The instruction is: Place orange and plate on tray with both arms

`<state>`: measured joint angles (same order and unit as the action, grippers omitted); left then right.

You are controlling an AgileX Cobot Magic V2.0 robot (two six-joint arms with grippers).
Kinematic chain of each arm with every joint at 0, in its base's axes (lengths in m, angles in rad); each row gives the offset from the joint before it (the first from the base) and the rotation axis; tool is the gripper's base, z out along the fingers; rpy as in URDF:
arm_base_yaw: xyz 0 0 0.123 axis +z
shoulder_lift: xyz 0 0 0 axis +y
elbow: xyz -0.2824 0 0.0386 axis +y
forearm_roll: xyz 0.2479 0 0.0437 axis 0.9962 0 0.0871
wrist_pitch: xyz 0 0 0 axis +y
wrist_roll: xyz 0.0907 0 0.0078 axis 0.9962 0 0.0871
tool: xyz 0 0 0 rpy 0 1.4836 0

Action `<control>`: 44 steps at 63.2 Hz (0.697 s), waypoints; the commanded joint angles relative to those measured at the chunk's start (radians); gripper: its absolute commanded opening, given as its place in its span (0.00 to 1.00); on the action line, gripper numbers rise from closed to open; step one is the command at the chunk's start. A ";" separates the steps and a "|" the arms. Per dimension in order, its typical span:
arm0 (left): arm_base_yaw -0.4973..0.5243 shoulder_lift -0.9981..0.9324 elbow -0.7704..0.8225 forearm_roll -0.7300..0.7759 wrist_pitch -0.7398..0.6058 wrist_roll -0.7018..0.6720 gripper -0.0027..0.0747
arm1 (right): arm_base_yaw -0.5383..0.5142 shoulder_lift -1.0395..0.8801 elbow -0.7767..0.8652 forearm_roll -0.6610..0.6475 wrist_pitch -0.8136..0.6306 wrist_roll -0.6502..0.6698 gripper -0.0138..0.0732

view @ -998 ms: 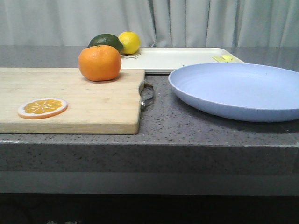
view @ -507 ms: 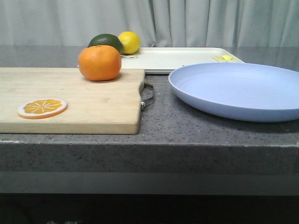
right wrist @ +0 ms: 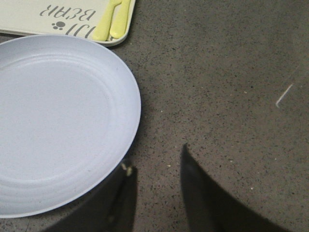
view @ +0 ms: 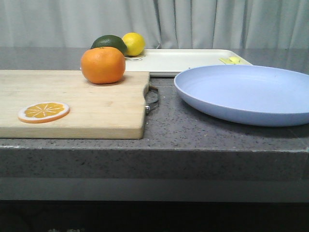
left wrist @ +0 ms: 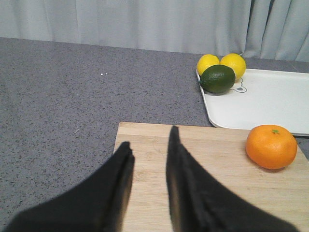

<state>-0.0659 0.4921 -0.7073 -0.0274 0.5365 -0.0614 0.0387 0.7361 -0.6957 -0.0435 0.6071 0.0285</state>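
Note:
The orange (view: pixel 103 65) sits on the far right part of a wooden cutting board (view: pixel 87 111); it also shows in the left wrist view (left wrist: pixel 271 146). The lavender-blue plate (view: pixel 246 93) lies on the grey counter to the right, and shows in the right wrist view (right wrist: pixel 53 121). The cream tray (view: pixel 188 61) lies behind both, and shows in the left wrist view (left wrist: pixel 270 104). My left gripper (left wrist: pixel 149 141) is open and empty above the board's near corner, well left of the orange. My right gripper (right wrist: pixel 157 157) is open and empty over the counter, one finger at the plate's rim. Neither gripper shows in the front view.
A flat orange slice (view: pixel 44 111) lies on the board's near left. A green avocado (left wrist: pixel 217 78) and two yellow lemons (left wrist: pixel 233 63) sit at the tray's left corner. Yellow cutlery (right wrist: pixel 112 20) lies at the tray's right end. A curtain hangs behind the counter.

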 commanded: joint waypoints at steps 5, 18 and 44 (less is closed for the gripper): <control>-0.008 0.010 -0.033 0.004 -0.072 0.002 0.70 | -0.006 -0.002 -0.038 -0.017 -0.072 -0.001 0.88; -0.041 0.050 -0.050 -0.018 -0.075 0.082 0.72 | -0.006 -0.002 -0.038 -0.017 -0.064 -0.001 0.90; -0.357 0.456 -0.217 0.088 -0.078 0.128 0.81 | -0.006 -0.002 -0.038 -0.017 -0.064 -0.001 0.90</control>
<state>-0.3765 0.8716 -0.8518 0.0419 0.5371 0.0628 0.0387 0.7361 -0.6957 -0.0435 0.6071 0.0285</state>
